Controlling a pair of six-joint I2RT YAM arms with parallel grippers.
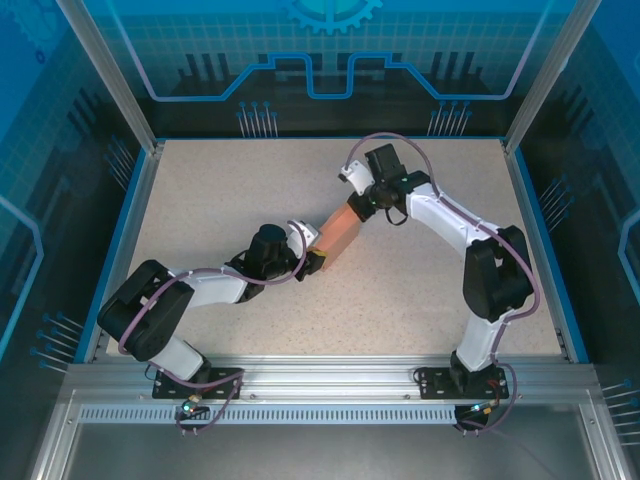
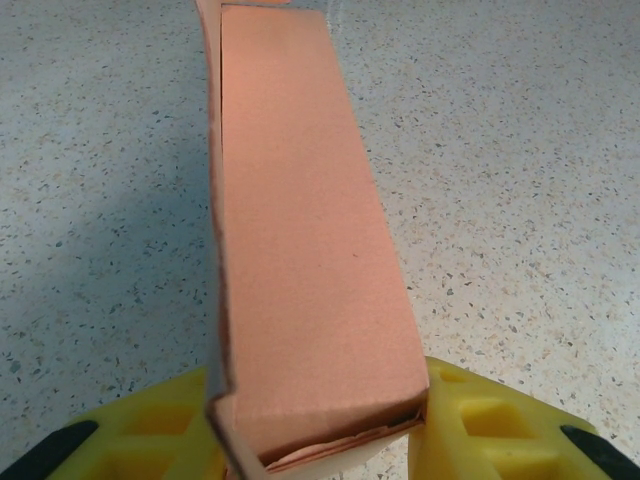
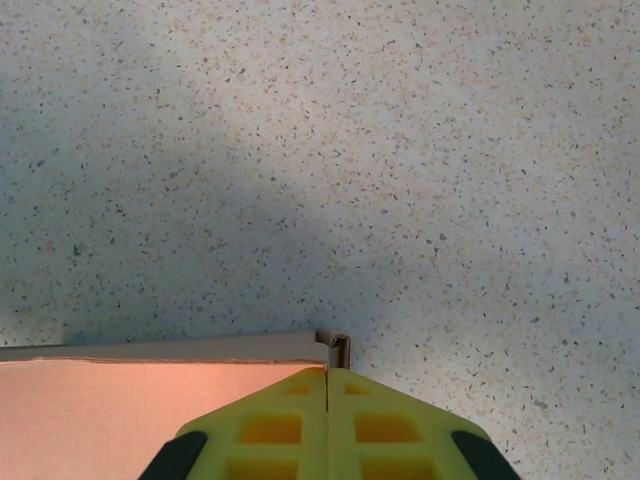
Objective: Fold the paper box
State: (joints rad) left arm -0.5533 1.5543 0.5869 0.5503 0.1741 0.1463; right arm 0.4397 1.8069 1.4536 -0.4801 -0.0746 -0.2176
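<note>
Two arms share one piece of thin card, and that is where I'd expect trouble. From above, the paper box (image 1: 338, 233) bridges the gap between the left fingers (image 1: 313, 262) at its near end and the right fingers (image 1: 362, 205) at its far end, over the middle of the table (image 1: 220, 190). If either arm pulls or twists out of step with the other, the card could tear or buckle. From here it reads as a slim salmon-pink bar on a slant.

Through the left wrist camera, the left fingers (image 2: 480, 430) clamp the paper box (image 2: 310, 230) across its width, a yellow pad touching each side. A harder squeeze could crush the hollow walls; a looser one could let it slide out. It looks like a long rectangular sleeve with a flat, clean top face. A loose strip stands proud along its left edge, and layered flap ends show at the near, unclosed end.

Through the right wrist camera, the right fingers (image 3: 300, 425) are shut tight, with a thin grey card edge right at their tips. Whether they pinch it I cannot tell. If they do, a tug might rip that tab. The pink face (image 3: 130, 410) lies just to their left.
</note>
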